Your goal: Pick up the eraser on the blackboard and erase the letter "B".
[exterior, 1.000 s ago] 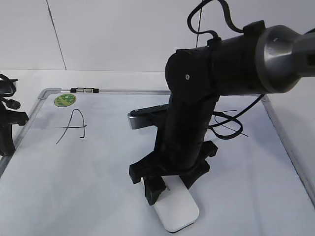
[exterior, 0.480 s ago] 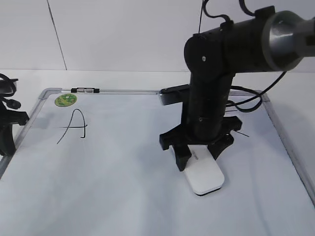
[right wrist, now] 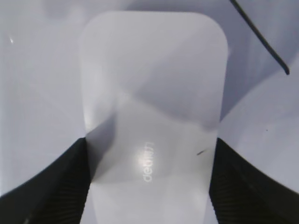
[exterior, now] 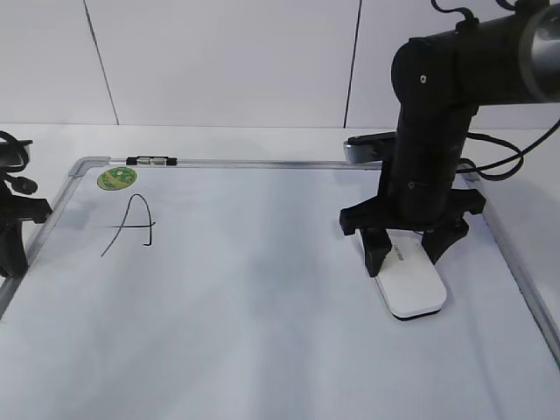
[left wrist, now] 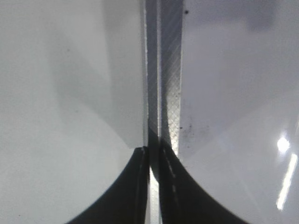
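The blackboard (exterior: 245,306) is a white board with a silver frame, lying flat. My right gripper (exterior: 407,260) is shut on the white eraser (exterior: 413,286), which lies flat on the board's right part. In the right wrist view the eraser (right wrist: 152,93) fills the space between my fingers (right wrist: 149,186), its grey lettering facing up. No letter "B" shows; the board's middle is blank. A black stroke (right wrist: 261,39) lies just beyond the eraser. My left gripper (exterior: 17,232) sits shut at the board's left edge, over the frame (left wrist: 163,70).
A hand-drawn "A" (exterior: 131,227) is on the board's left part, below a round green sticker (exterior: 115,178). A small black-and-silver marker (exterior: 150,161) lies on the top frame. Black cables (exterior: 499,166) hang by the right arm. A white wall stands behind.
My right gripper has slid the eraser from the board's front middle to the right and a little farther back. The left arm has not moved.
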`<state>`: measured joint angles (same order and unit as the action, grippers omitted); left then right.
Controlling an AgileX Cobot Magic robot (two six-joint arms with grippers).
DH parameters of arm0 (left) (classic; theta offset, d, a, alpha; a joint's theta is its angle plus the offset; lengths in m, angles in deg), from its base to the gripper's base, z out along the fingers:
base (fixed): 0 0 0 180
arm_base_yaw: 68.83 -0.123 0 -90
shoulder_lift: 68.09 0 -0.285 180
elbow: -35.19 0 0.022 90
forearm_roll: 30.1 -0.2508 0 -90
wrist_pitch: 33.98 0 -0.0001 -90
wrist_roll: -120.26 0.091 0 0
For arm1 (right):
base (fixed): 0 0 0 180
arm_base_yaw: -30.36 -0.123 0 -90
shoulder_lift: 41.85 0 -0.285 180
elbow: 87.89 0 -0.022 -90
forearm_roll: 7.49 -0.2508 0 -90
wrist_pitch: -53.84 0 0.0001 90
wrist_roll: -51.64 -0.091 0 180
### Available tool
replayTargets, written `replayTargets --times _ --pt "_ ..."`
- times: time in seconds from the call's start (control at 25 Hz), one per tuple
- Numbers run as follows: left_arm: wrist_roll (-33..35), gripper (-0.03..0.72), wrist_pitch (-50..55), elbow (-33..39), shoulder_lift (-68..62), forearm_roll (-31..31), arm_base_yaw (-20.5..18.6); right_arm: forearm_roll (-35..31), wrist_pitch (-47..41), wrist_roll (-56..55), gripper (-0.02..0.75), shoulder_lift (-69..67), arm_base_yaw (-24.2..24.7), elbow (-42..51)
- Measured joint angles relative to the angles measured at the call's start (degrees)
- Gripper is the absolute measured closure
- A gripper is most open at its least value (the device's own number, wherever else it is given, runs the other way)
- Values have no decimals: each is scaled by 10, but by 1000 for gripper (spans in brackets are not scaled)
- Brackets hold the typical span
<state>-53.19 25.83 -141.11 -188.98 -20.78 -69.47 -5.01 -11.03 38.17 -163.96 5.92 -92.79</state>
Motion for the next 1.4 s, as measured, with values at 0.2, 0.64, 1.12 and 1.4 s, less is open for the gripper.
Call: replayTargets --times 0.2,0.64,1.12,1.4 --pt "0 652 1 0 0 -1 0 -38 4 56 190 0 -20 0" --pt "0 652 1 0 0 -2 0 -111 -2 84 190 -43 -144 -80" --pt "0 652 0 0 0 1 0 -89 -34 73 190 -70 -113 -110" --pt "0 652 0 0 0 2 0 -79 -43 68 190 -70 -20 -111"
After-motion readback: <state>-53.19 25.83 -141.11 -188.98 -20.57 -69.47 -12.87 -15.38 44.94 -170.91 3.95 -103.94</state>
